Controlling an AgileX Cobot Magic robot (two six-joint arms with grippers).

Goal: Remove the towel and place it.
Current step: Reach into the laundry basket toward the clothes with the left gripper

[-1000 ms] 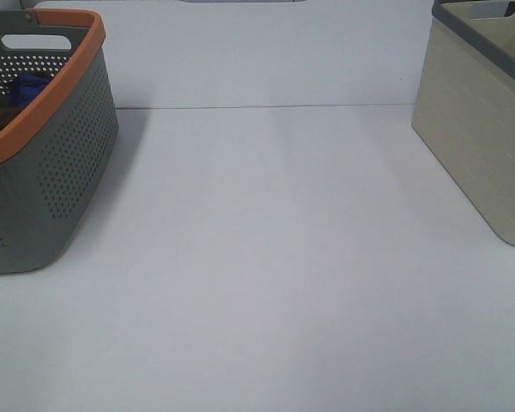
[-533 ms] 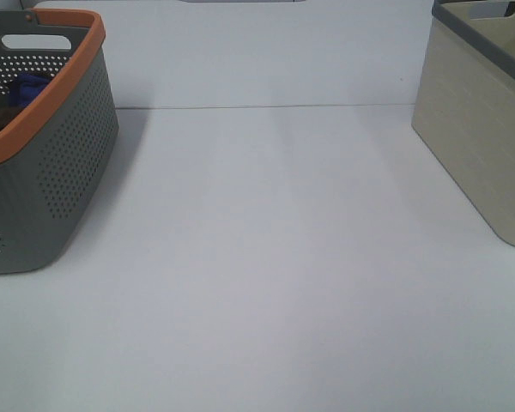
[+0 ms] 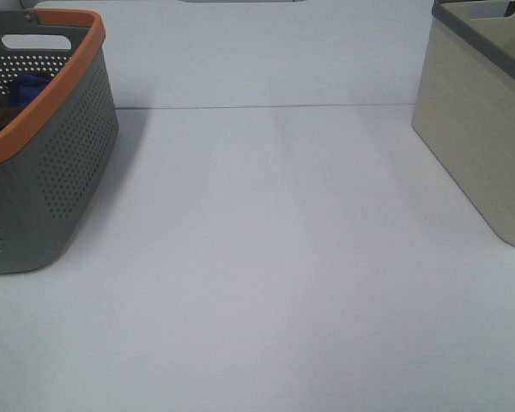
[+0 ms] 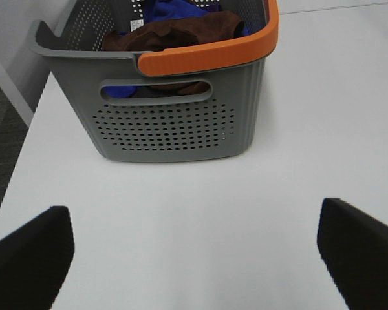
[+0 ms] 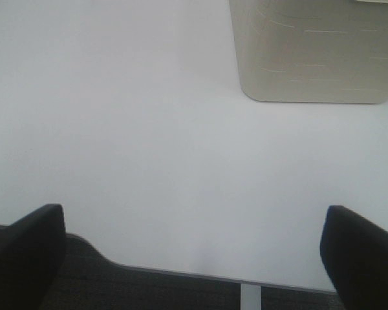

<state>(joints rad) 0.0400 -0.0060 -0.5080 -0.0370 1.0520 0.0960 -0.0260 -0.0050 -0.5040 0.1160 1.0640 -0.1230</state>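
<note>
The towel point(image 4: 174, 33) (dark reddish-brown terry) lies crumpled inside the grey perforated basket point(image 4: 174, 132), with its small white tag point(image 4: 137, 24) showing at one edge. A blue cloth point(image 4: 171, 9) lies in the same basket, touching the towel and partly covered by it. The basket has an orange rim point(image 4: 210, 57) along one side and a handle slot in its end wall, through which both cloths show. It stands on the white desk point(image 3: 275, 275) at the left of the exterior high view. A beige bin point(image 3: 472, 137) with a dark rim stands at the right of that view, well apart from the basket.

The left pincer point(image 4: 193, 226) hangs above the desk short of the basket, with fingers point(image 4: 29, 258) spread wide and gripping nothing. The right pincer point(image 5: 193, 223) hangs above the desk edge — fingers point(image 5: 362, 255) likewise spread wide, empty — with the beige bin ahead of it.
</note>
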